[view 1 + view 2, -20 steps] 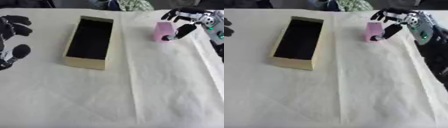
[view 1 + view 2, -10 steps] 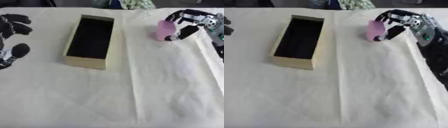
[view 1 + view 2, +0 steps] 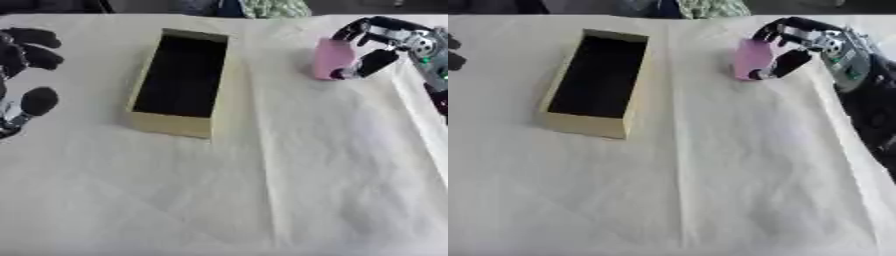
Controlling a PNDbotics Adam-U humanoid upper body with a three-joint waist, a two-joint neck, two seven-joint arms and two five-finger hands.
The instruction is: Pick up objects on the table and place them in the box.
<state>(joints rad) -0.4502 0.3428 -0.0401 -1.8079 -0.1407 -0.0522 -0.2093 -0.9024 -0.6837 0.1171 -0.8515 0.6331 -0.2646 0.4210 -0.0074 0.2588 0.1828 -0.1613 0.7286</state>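
Observation:
A pink block-shaped object (image 3: 329, 58) stands upright on the cream cloth at the far right. My right hand (image 3: 808, 41) comes in from the right with its fingers curled over the object's top and its thumb against the lower right side. An open, dark-lined cardboard box (image 3: 171, 125) lies left of centre, its long side running away from me, with nothing visible inside. At the left edge my left hand (image 3: 37, 56) rests open with its fingers pointing right, well away from the box.
The cream cloth (image 3: 262, 190) covers the whole table, with a fold line running down its middle. A patterned green-and-white fabric (image 3: 273, 7) shows at the far edge. The table's right edge lies just beyond my right arm (image 3: 868, 95).
My right hand's fingers have drawn in round the pink object, which has shifted slightly to the right. The box and my left hand have not moved.

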